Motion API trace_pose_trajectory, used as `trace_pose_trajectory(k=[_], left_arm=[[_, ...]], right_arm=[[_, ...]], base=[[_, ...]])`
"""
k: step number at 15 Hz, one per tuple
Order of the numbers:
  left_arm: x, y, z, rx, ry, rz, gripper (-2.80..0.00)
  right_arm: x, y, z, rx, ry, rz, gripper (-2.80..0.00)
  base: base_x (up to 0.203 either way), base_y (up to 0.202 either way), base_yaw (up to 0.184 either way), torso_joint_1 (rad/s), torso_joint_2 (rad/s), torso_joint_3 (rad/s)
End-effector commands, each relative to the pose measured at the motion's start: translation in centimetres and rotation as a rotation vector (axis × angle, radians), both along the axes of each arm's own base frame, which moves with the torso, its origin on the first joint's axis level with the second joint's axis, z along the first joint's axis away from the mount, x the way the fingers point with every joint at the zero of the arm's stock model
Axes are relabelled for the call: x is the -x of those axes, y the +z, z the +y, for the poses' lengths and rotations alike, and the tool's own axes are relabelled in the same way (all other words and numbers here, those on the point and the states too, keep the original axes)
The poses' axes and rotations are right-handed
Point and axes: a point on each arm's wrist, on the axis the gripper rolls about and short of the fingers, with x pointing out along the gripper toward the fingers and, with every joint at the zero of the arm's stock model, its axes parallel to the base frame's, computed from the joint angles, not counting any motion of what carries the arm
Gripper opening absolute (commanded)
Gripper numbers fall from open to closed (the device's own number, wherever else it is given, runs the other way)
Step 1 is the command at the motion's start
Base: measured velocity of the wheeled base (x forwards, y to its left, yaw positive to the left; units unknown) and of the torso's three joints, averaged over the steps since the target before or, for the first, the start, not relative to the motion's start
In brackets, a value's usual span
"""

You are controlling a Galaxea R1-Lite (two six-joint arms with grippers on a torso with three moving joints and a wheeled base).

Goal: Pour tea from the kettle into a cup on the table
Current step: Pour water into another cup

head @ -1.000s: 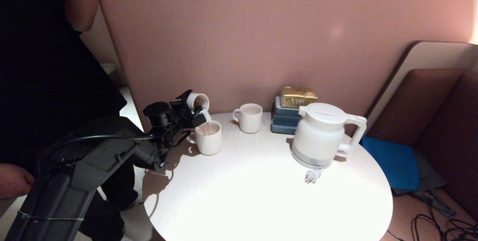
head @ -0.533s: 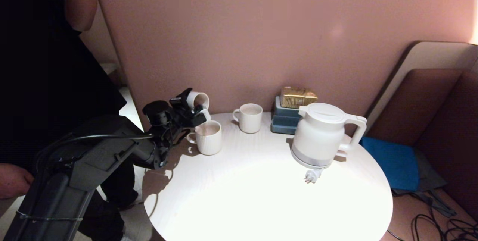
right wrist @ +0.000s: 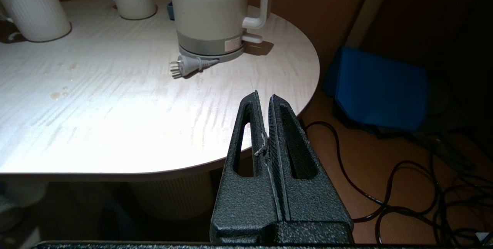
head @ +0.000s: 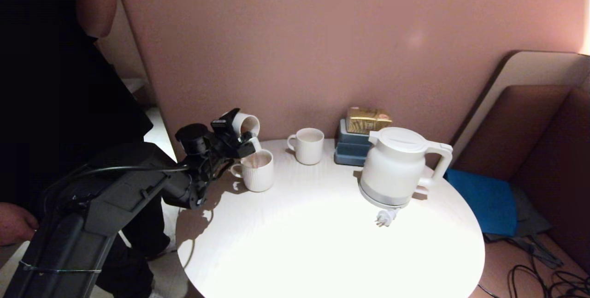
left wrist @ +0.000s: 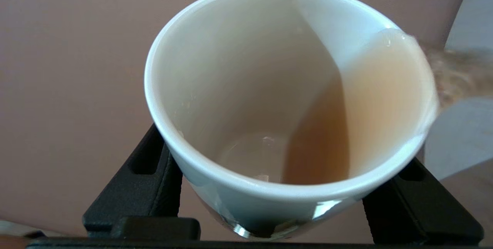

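Since a second ago little has shifted: the left gripper (head: 239, 143) holds the same place over the bench's far left edge, and the small smooth cup (head: 245, 124) in it is tipped a touch further, its mouth turned toward the ribbed cup below. The person (head: 50, 81) at the left has edged slightly; the kettle (head: 396, 166), both standing cups and the camera have kept still.

The pouring stream is hard to make out from the head camera, where the gripper's dark body hides the small cup's lower lip. In the left wrist view the tea (left wrist: 358, 114) lies pooled along one side of the small cup (left wrist: 246, 87) and reaches the rim; what falls beyond is a blur. The person is cut off by the frame edge.

The left arm reaches in from the bench's left side, wrist rolled, jaws apart and clamped on the small cup's sides, just above the ribbed cup (head: 256, 170) near the far left edge, which holds reddish liquid. The right gripper (right wrist: 265, 100) hangs off the bench's near right edge, jaws pressed together, empty.

The kettle stands upright toward the right edge of the bench (head: 322, 242), its plug (head: 385, 218) lying before it, untouched. A second ribbed cup (head: 308, 146) sits at the far edge, beside stacked boxes (head: 357, 139).
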Motion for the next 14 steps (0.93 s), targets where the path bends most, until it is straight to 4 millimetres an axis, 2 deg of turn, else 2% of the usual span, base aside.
trace_pose_trajectory(k=[1,14], left_arm=[[0.02,0.15,-0.03,-0.021,-0.010,-0.018,-2.80],[0.09,0.47,-0.06,-0.135,-0.001,-0.065,-2.80]], right_arm=[[0.00,0.03,0.00,0.000,0.000,0.000,-2.80],[0.00,0.03,0.00,-0.002,0.000,0.000,-2.80]], base=[[0.000,0.000,0.000,0.000,0.00,0.000],[0.000,0.000,0.000,0.000,0.00,0.000]])
